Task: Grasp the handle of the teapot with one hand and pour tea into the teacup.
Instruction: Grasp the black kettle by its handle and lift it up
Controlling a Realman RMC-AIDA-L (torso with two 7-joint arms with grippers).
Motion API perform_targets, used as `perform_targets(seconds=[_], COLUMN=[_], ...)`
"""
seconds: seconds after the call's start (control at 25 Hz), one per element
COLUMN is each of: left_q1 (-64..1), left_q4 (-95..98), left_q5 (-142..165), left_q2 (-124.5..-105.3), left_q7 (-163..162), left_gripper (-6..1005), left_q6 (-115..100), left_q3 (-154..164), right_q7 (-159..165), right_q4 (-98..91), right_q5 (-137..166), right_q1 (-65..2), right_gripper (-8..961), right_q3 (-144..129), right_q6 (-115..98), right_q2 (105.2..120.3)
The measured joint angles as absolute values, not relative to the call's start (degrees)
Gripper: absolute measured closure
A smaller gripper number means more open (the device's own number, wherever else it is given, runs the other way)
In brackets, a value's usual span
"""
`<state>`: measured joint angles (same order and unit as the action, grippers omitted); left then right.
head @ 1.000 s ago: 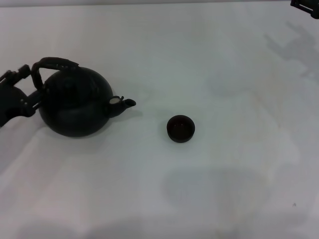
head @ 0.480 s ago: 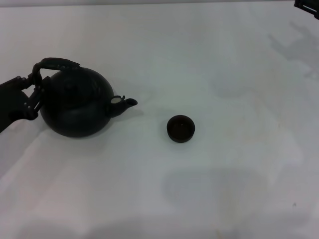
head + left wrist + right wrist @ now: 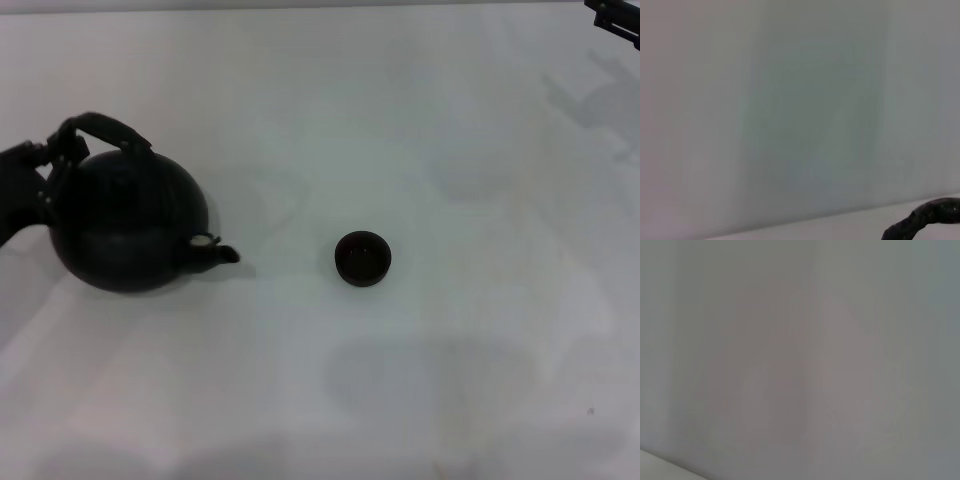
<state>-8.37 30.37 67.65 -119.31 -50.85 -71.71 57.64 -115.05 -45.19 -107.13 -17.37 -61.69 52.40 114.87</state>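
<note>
The round matte black teapot [image 3: 125, 235] is at the left of the head view, its short spout [image 3: 218, 254] pointing toward the front right. Its arched black handle [image 3: 105, 130] leans over the body. My left gripper [image 3: 45, 170] is at the far left edge, shut on the handle's left end. A piece of the handle also shows in the left wrist view [image 3: 925, 220]. The tiny dark teacup [image 3: 362, 258] stands upright on the table, well to the right of the spout. My right gripper [image 3: 612, 14] is parked at the far right corner, mostly out of frame.
The white table [image 3: 420, 380] carries nothing else. The right wrist view shows only a plain pale surface.
The teapot has shifted left and toward the front and swung round, its spout now pointing more to the front. My left gripper moved with the handle. The teacup has not moved.
</note>
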Motion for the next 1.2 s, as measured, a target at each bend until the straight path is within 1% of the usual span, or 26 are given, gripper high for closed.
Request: perform_targets(seconds=[0.12, 0.32, 0.56, 0.8, 1.2], left_q1=[-9.0, -10.2, -11.0, -11.2, -11.4], left_q4=[31.6, 34.6, 38.9, 48.5, 61.1], left_q5=[67.2, 68.6, 73.0, 75.8, 88.4], left_q2=[-119.09, -118.92, -119.09, -119.04, -119.15], left_q7=[-52.4, -55.8, -59.3, -64.9, -79.5], left_gripper=[830, 856, 859, 862, 864], left_q6=[-71.7, -71.2, -69.0, -57.3, -50.5], left_q3=[57.8, 58.0, 59.8, 71.0, 75.8], right_q7=[-115.1, -115.1, -115.1, -115.0, -115.0], right_q4=[-45.2, -45.1, -44.3, -44.2, -42.6], right_q5=[-107.0, -107.0, -107.2, -107.3, -107.3], right_q1=[-17.4, -17.4, -17.5, -17.4, -17.2], right_gripper=[109, 109, 108, 108, 108], right_q3=[-61.7, -61.9, -61.9, -61.8, -61.0], right_q6=[52.7, 53.3, 54.3, 55.7, 56.4], right_q2=[114.87, 114.87, 114.87, 114.87, 114.87])
